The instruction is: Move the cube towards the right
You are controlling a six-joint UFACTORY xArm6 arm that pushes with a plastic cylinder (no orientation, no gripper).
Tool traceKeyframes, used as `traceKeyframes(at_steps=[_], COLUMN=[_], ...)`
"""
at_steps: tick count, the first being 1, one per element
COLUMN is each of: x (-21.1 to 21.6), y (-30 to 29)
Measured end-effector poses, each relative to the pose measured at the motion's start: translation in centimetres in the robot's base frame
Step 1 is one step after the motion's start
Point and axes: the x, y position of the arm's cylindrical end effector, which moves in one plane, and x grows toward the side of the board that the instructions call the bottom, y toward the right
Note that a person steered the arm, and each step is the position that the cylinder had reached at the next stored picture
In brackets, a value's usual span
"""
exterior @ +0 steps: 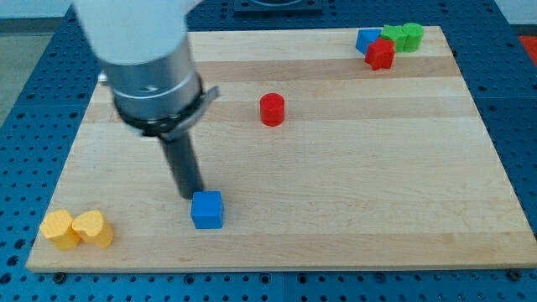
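A blue cube [207, 210] sits on the wooden board [336, 184] near the view's bottom, left of centre. My tip [192, 195] rests on the board just to the upper left of the cube, touching or nearly touching its top-left corner. The rod rises from there to the arm's grey and white body at the view's top left.
A red cylinder [272, 110] stands above and right of the cube. Two yellow blocks [77, 228] sit at the bottom-left corner. At the top right are a blue block [367, 40], a red block [380, 54] and two green blocks [403, 37].
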Motion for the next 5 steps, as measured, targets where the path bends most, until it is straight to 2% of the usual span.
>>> traceKeyframes(at_steps=[1, 3, 5], x=[1.8, 4.6, 1.2], y=[-0.9, 4.7, 11.7])
